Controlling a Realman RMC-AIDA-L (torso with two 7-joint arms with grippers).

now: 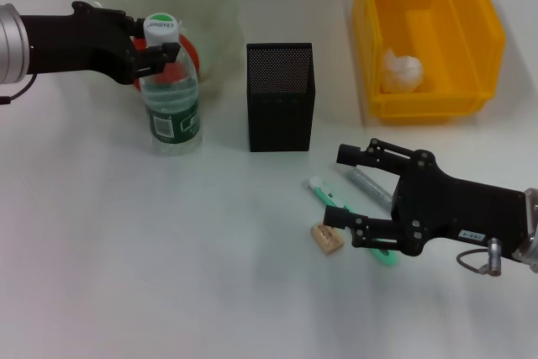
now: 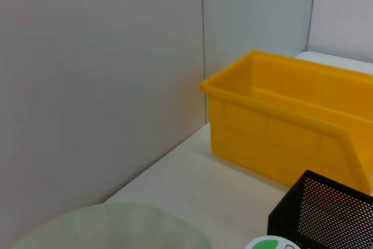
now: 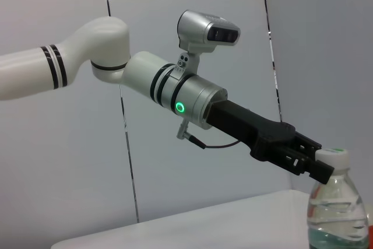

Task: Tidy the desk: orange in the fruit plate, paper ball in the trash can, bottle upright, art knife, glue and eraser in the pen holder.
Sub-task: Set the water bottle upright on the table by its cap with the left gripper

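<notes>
The bottle [image 1: 172,102] stands upright on the white desk [image 1: 126,250], its neck held in my shut left gripper [image 1: 154,50]; the right wrist view shows the same left gripper [image 3: 312,164] at the bottle [image 3: 338,214]. Behind it the orange [image 1: 188,48] lies in the fruit plate [image 1: 206,14]. The paper ball [image 1: 402,71] sits in the trash can [image 1: 429,31]. My right gripper [image 1: 346,188] hangs open over the art knife [image 1: 324,195] and the glue [image 1: 363,181]. The eraser [image 1: 325,238] lies just beside them. The pen holder [image 1: 280,97] stands mid-desk.
In the left wrist view the trash can [image 2: 280,138] stands against a grey wall, with the pen holder [image 2: 326,214] and the fruit plate's rim [image 2: 116,228] nearer. Bare white desk spreads across the front left.
</notes>
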